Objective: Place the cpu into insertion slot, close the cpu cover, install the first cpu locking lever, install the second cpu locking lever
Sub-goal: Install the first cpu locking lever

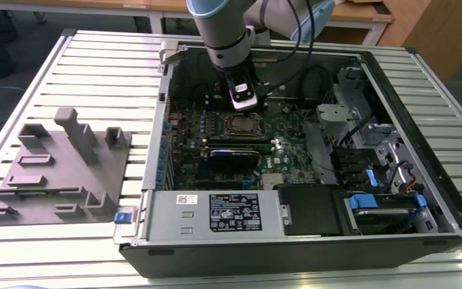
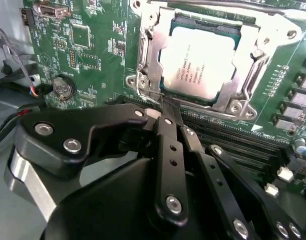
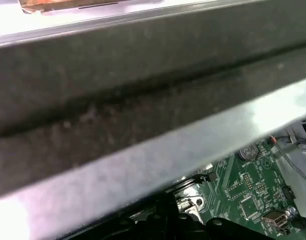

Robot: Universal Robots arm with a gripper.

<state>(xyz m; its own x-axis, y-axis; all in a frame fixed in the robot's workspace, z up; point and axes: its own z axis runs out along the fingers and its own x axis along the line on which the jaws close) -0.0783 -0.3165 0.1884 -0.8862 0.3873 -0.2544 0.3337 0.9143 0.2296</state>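
The cpu (image 2: 200,62), a silvery-grey square chip, lies flat in the insertion slot (image 2: 229,103) on the green board. Over its edges lies the cpu cover (image 2: 249,65), a thin silver frame that is down. My gripper (image 2: 165,106) is shut, its black fingers pressed together. The tips sit right at the socket's edge, by a thin wire locking lever (image 2: 140,82). I cannot tell whether they touch it. In the exterior view my gripper (image 1: 244,107) hangs inside the open computer case, just behind the socket (image 1: 243,126).
Long black memory slots (image 2: 228,135) run beside the socket, and a coin battery (image 2: 62,87) sits further off. The case wall (image 3: 142,100) is close to the wrist. A grey fixture plate (image 1: 55,174) lies at the exterior view's left. Drive cages (image 1: 375,156) are at its right.
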